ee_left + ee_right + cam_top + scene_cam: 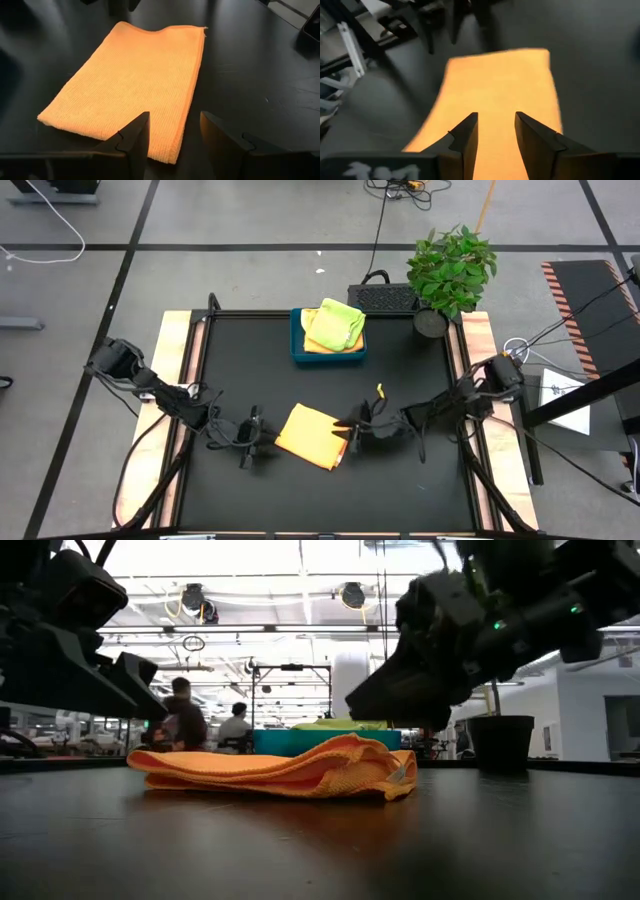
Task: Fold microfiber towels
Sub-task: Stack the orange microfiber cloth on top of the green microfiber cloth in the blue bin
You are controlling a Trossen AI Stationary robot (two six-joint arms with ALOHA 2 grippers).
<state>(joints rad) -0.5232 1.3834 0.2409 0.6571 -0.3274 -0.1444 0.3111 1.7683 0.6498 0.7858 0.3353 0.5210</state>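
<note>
An orange microfiber towel (310, 436), folded into a rectangle, lies flat on the black table near its middle front; it also shows in the low view (280, 768). My left gripper (266, 442) stands open at the towel's left end, its fingers on either side of a corner (169, 157) and just above it. My right gripper (346, 432) is open above the towel's right end (500, 85); in the low view it (392, 708) hovers a little over the cloth.
A blue tray (296, 352) at the table's far middle holds a lime green towel (338, 325) on top of other folded ones. A potted plant (450, 270) stands at the far right corner. People (185, 720) sit in the room beyond.
</note>
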